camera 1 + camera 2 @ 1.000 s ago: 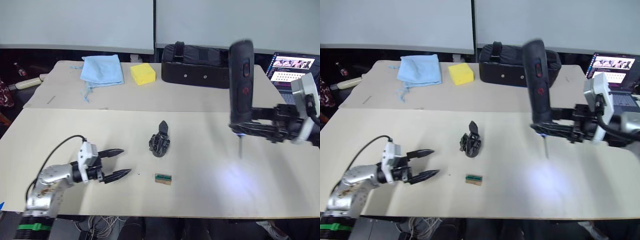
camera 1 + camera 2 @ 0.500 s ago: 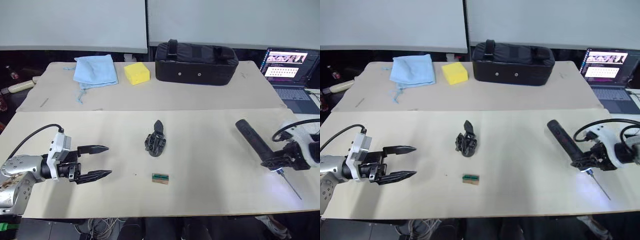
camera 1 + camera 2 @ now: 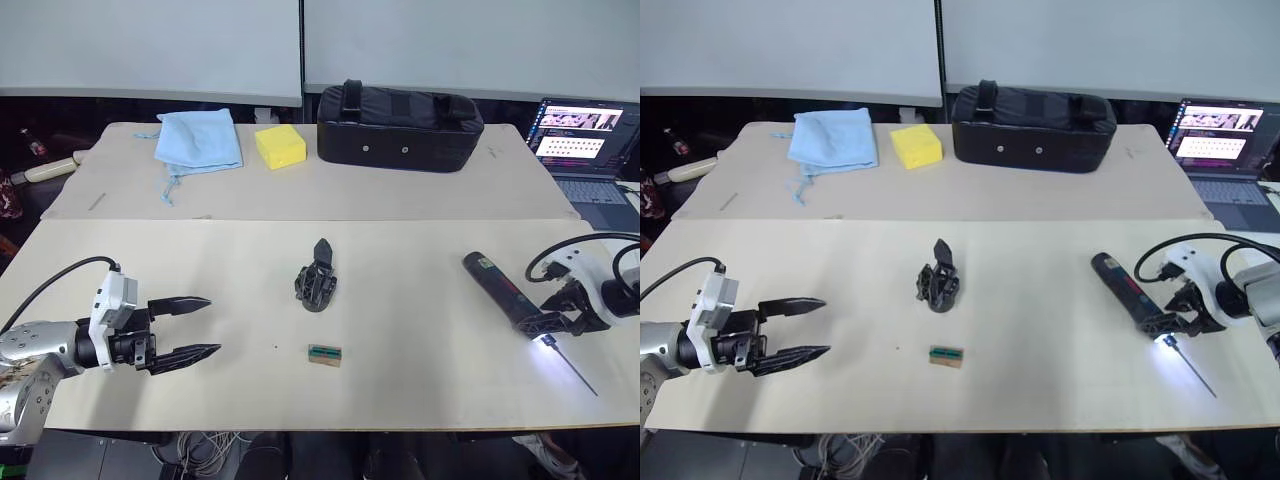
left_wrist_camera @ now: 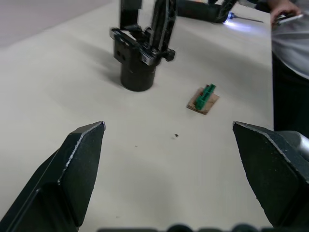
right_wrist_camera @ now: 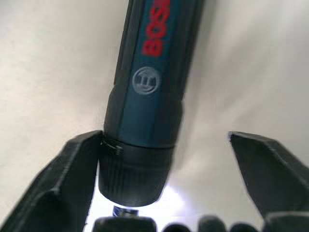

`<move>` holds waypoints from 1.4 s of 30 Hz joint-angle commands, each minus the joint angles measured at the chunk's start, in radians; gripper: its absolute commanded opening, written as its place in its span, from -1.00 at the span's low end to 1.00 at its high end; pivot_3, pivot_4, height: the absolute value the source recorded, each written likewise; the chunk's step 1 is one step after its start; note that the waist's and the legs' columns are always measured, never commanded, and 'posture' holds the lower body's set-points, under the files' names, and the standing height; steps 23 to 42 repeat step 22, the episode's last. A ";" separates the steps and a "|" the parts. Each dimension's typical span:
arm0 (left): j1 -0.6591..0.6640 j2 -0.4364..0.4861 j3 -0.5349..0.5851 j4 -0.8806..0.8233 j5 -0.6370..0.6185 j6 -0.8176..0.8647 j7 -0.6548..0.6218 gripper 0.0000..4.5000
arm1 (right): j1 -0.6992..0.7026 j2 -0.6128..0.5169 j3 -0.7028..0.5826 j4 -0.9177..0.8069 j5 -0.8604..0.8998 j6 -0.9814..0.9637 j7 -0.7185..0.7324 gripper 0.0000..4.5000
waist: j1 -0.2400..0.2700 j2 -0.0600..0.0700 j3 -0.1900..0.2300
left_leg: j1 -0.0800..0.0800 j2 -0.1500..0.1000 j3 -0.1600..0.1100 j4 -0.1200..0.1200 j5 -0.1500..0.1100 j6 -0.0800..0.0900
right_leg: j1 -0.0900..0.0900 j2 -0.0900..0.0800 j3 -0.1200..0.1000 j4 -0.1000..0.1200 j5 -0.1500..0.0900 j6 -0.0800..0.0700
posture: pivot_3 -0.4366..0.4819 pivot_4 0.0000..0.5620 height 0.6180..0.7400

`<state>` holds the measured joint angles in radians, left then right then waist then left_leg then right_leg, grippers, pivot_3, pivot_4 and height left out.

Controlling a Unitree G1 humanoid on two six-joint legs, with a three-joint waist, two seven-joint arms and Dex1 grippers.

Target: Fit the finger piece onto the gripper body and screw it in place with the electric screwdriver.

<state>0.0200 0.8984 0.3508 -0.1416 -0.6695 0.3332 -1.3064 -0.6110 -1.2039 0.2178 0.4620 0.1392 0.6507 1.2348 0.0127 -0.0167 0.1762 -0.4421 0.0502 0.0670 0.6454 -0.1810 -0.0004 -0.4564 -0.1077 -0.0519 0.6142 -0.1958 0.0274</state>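
The gripper body [image 3: 317, 281] stands upright at the middle of the table, a black pointed finger rising from it. I cannot tell the finger piece apart from the body's upright black parts [image 4: 163, 21]. The electric screwdriver [image 3: 503, 292] lies flat on the table at the right, its tip light on and its bit [image 3: 571, 366] pointing toward the front edge. My right gripper [image 3: 562, 318] straddles its bit end, open; one finger [image 5: 77, 174] touches the barrel [image 5: 152, 92], the other stands clear. My left gripper [image 3: 213, 325] hovers open at the front left, pointing toward the body.
A small green part on a brown card [image 3: 325, 354] lies in front of the body. At the back sit a black bag [image 3: 400, 128], a yellow sponge [image 3: 283, 147] and a blue cloth [image 3: 200, 140]. A laptop [image 3: 582, 150] is at the far right. A person's hand [image 4: 285, 8] shows beyond the screwdriver.
My right gripper brought the screwdriver down from upright in the air, laid it on the table at the right, and opened off it. The left gripper drew back to the left.
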 commanded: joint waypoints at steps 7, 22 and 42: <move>0.039 0.041 0.065 0.072 0.153 -0.117 0.057 1.00 | 0.162 -0.003 -0.410 -0.215 0.245 -0.454 0.203 0.99 | -0.009 0.000 0.000 | 0.002 0.001 0.002 0.000 0.000 0.000 | 0.001 0.002 0.003 0.000 0.004 0.006 | -0.05 -0.47 1.00; 0.121 0.002 0.125 0.218 0.277 -0.392 0.111 1.00 | 0.541 0.289 -0.478 -0.687 0.340 -0.645 0.137 0.99 | 0.006 -0.007 -0.004 | 0.005 0.013 0.007 0.005 0.000 -0.001 | 0.002 0.014 0.008 -0.002 0.007 -0.007 | -0.05 -0.47 1.00; 0.121 0.002 0.125 0.218 0.277 -0.392 0.111 1.00 | 0.541 0.289 -0.478 -0.687 0.340 -0.645 0.137 0.99 | 0.006 -0.007 -0.004 | 0.005 0.013 0.007 0.005 0.000 -0.001 | 0.002 0.014 0.008 -0.002 0.007 -0.007 | -0.05 -0.47 1.00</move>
